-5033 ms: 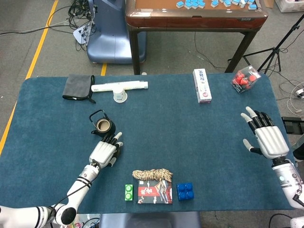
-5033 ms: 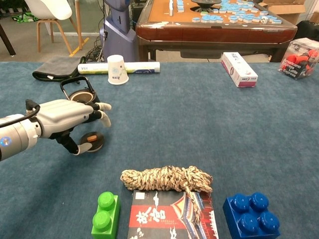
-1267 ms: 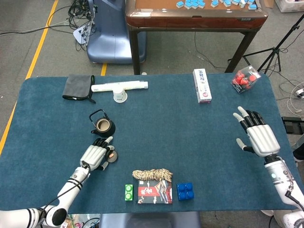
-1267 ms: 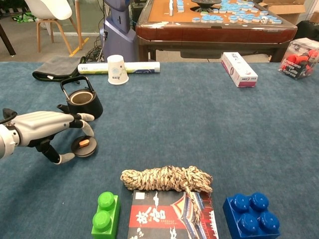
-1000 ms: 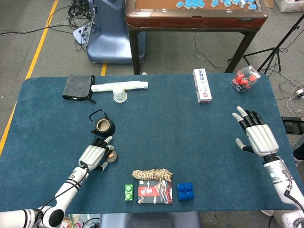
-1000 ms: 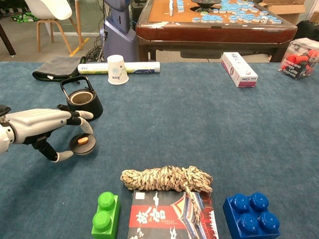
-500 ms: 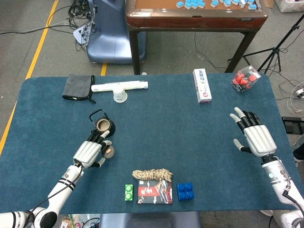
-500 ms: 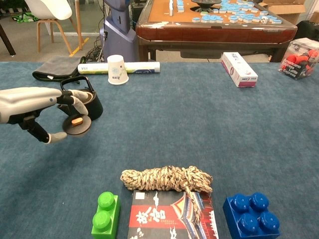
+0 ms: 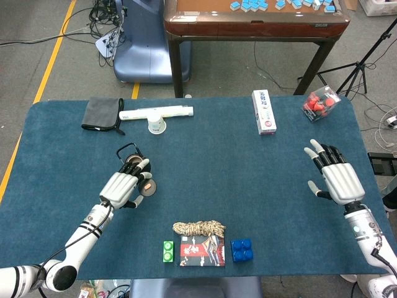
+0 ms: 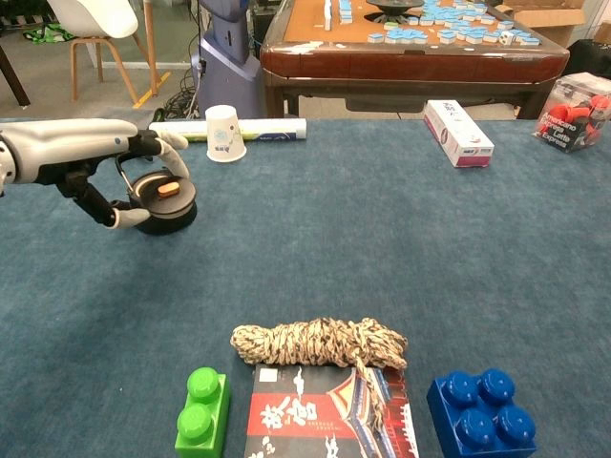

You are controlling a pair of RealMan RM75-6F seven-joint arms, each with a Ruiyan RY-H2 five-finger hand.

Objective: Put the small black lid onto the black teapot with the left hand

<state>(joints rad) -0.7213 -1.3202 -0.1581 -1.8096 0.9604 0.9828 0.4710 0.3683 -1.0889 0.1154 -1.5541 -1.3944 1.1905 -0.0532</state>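
The black teapot (image 10: pixel 170 221) stands at the left of the blue table; in the head view my left hand hides much of the teapot (image 9: pixel 131 160). My left hand (image 10: pixel 81 151) pinches the small black lid (image 10: pixel 164 192) with its orange knob between thumb and fingers. The lid hangs just in front of the pot's opening and off to the side, slightly tilted; I cannot tell whether it touches the rim. From above, the left hand (image 9: pixel 121 187) and the lid (image 9: pixel 147 184) show just in front of the pot. My right hand (image 9: pixel 338 177) hovers far right, fingers spread, holding nothing.
A paper cup (image 10: pixel 222 134), a long white tube (image 10: pixel 258 127) and a grey cloth (image 9: pixel 102 113) lie behind the teapot. A white box (image 9: pixel 264 112) and a tub of red pieces (image 9: pixel 321 102) sit at the back right. Rope (image 10: pixel 320 343), booklet (image 10: pixel 320 415), green brick (image 10: pixel 200 410) and blue brick (image 10: pixel 482 410) line the front edge.
My left hand has picked the lid up off the table and lifted it nearly straight up, to in front of the teapot. The right hand has barely moved.
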